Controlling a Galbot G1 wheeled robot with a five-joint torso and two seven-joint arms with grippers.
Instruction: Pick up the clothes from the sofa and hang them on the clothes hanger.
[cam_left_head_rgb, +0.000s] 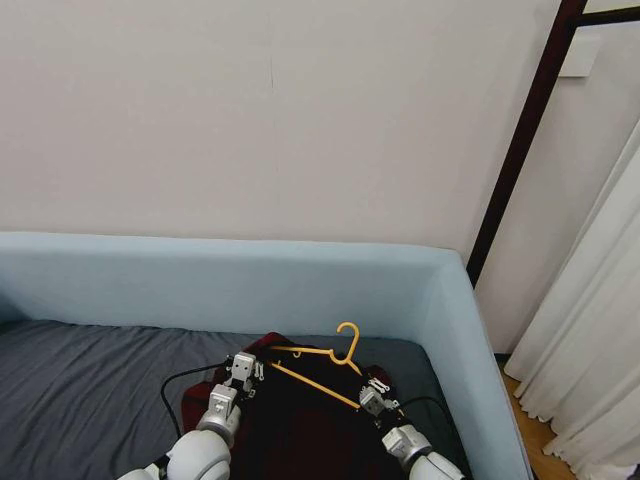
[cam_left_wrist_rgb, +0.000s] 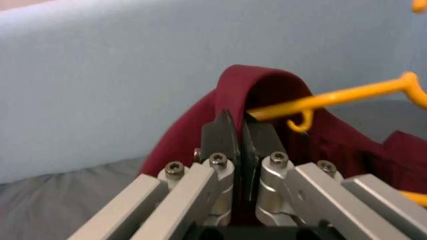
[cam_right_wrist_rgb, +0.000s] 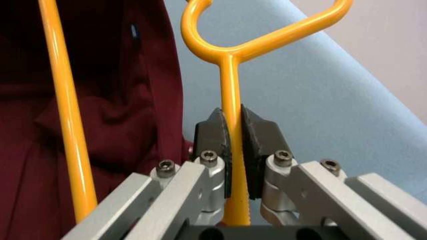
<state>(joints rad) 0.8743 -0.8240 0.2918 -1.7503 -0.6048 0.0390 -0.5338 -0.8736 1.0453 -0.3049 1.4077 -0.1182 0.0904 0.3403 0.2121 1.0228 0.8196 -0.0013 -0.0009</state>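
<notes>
Seemingly, the task was found partway through. The dark red cloth garment (cam_left_head_rgb: 300, 425) was seen spread on the grey seat of the pale blue upholstered sofa (cam_left_head_rgb: 300, 285), toward the sofa's right end and below its backrest, not yet lifted clear. The slim yellow plastic hanger (cam_left_head_rgb: 312, 384) was laid across the garment's upper part. In the left wrist view one of its arms was seen reaching the folded collar edge, but whether that arm was fully inside the cloth could not be told. The other shoulder was judged unthreaded, so most of the dressing of the hanger was judged left to do.

The left pincer (cam_left_wrist_rgb: 241, 131) was pressed together on the garment's collar fold, the cloth rising just above its fingertips. The right pincer (cam_right_wrist_rgb: 233, 131) was closed tight on the hanger's right arm, just beside the hook, with the sofa's backrest beyond it.
</notes>
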